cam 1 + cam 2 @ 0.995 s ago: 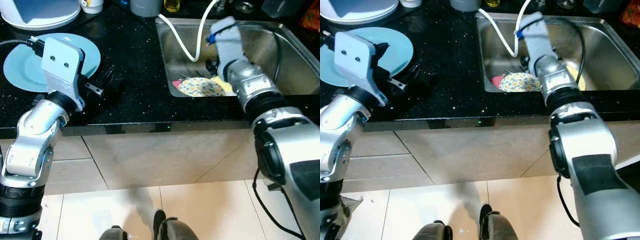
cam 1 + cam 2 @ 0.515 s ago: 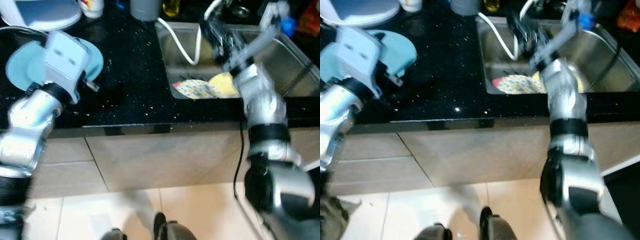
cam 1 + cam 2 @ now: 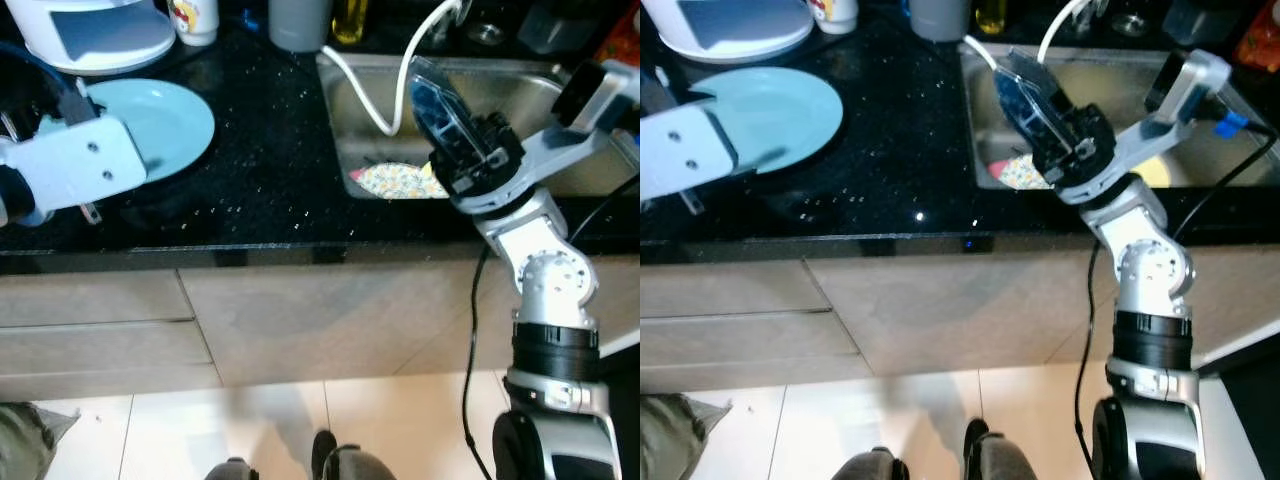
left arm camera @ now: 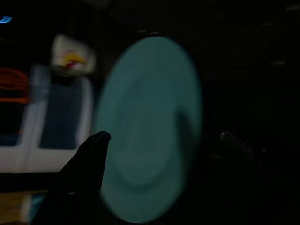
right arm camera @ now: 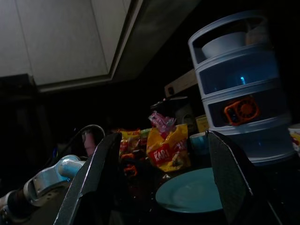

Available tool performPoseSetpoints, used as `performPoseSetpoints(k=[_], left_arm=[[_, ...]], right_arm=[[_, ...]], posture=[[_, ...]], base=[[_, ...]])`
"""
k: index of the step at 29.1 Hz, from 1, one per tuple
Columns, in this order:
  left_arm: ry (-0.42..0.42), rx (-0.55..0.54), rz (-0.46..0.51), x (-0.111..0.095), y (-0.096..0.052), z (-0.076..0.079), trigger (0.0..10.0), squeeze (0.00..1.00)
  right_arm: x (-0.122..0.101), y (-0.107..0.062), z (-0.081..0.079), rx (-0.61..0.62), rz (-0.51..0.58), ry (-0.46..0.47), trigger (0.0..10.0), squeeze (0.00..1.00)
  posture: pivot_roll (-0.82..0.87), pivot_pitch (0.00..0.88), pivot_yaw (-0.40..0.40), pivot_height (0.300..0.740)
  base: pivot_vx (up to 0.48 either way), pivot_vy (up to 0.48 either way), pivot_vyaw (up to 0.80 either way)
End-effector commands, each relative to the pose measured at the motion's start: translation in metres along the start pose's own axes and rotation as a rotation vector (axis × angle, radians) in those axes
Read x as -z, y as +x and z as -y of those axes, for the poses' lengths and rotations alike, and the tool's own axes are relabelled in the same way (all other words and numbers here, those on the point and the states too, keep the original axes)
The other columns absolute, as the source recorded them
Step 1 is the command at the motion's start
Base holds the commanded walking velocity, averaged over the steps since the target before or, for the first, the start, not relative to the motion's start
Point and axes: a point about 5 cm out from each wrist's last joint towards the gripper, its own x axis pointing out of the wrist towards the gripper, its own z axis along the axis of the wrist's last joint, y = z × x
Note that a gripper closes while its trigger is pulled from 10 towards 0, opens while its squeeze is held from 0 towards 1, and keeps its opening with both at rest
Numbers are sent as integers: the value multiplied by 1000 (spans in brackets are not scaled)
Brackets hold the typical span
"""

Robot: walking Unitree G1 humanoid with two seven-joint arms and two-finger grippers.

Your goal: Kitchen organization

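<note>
A teal plate (image 3: 155, 122) lies on the black counter (image 3: 260, 170). My left gripper (image 4: 164, 140) hovers just in front of it, open, with one black finger (image 4: 89, 159) against the plate's edge and nothing held. Its white wrist block (image 3: 75, 175) hides the fingers from above. A floral plate (image 3: 395, 180) and a yellow item (image 3: 1150, 172) lie in the steel sink (image 3: 335, 120). My right gripper (image 3: 440, 100) is raised above the sink's near left corner, pointing up and left. Its fingers (image 5: 101, 173) stand open and empty.
A white hose (image 3: 365, 95) hangs into the sink. A white appliance (image 3: 100, 30), a cup (image 3: 197, 15), a grey container (image 3: 298, 15) and an oil bottle (image 3: 348, 15) line the counter's back. Stacked drawers (image 5: 239, 84) and snack bags (image 5: 166, 147) stand beyond the plate. Cabinet drawers (image 3: 100, 330) sit below.
My right arm has lifted out of the sink and swung its gripper up and to the left. My left arm has pulled back to the left, off the teal plate. The view shifted slightly.
</note>
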Motion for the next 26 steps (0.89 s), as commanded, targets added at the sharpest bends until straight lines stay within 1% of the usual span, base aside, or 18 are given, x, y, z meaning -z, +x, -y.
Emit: performPoseSetpoints(k=[1, 2, 5, 6, 8, 11, 12, 13, 16, 20, 21, 23, 24, 25, 26], left_arm=[[7, 45, -36, -1, -10, -3, 10000, 0], [7, 45, -36, -1, -10, -3, 10000, 0], [36, 51, -98, 11, -12, -3, 10000, 0], [36, 51, -98, 11, -12, -3, 10000, 0], [65, 14, -137, 20, -12, -6, 10000, 0], [84, -22, -159, 27, -10, -9, 10000, 0], [113, -49, -205, 38, -6, -8, 10000, 0], [113, -49, -205, 38, -6, -8, 10000, 0], [95, -47, -229, 53, 1, 0, 10000, 0], [90, -61, -220, 60, 5, 4, 10000, 0], [68, -66, -212, 64, 9, 8, 10000, 0], [63, -32, -213, 72, 14, 19, 10000, 0], [63, -32, -213, 72, 14, 19, 10000, 0], [43, -19, -207, 74, 18, 24, 431, 0], [28, -11, -197, 76, 23, 28, 0, 0]], right_arm=[[-3, 1, -3, 2, -13, -35, 10000, 0], [-3, 1, -3, 2, -13, -35, 10000, 0], [-6, 1, -4, 4, -12, -26, 10000, 0], [-6, 1, -4, 4, -12, -26, 10000, 0], [-5, 3, -6, 5, -15, -16, 10000, 0], [-2, 5, -9, 8, -17, -8, 10000, 0], [3, 7, -12, 10, -21, -1, 10000, 0], [3, 7, -12, 10, -21, -1, 10000, 0], [6, 6, -12, 44, -53, -26, 10000, 0], [4, 5, -10, 57, -51, -35, 10000, 0], [3, 4, -10, 61, -49, -38, 10000, 0], [2, 4, -9, 77, -55, -49, 10000, 0], [2, 4, -9, 77, -55, -49, 10000, 0], [3, 4, -9, 83, -60, -53, 10000, 0], [3, 4, -9, 87, -65, -55, 10000, 0]], posture=[[214, 121, -34, 740], [214, 121, -34, 740], [215, 124, -37, 740], [215, 124, -37, 740], [206, 127, -35, 740], [200, 127, -33, 740], [193, 126, -28, 740], [193, 126, -28, 740], [184, 126, -25, 740], [182, 124, -23, 740], [178, 124, -24, 740], [169, 121, -25, 740], [169, 121, -25, 740], [164, 118, -26, 740], [160, 117, -25, 740]], base=[[0, 0, 0], [0, 0, 0], [0, 0, 0], [0, 0, 0], [0, 0, 0], [0, 0, 0], [0, 0, 0], [0, 0, 0], [0, 0, 0], [0, 0, 0], [0, 0, 0], [0, 0, 0], [0, 0, 0], [0, 0, 0], [0, 0, 0]])
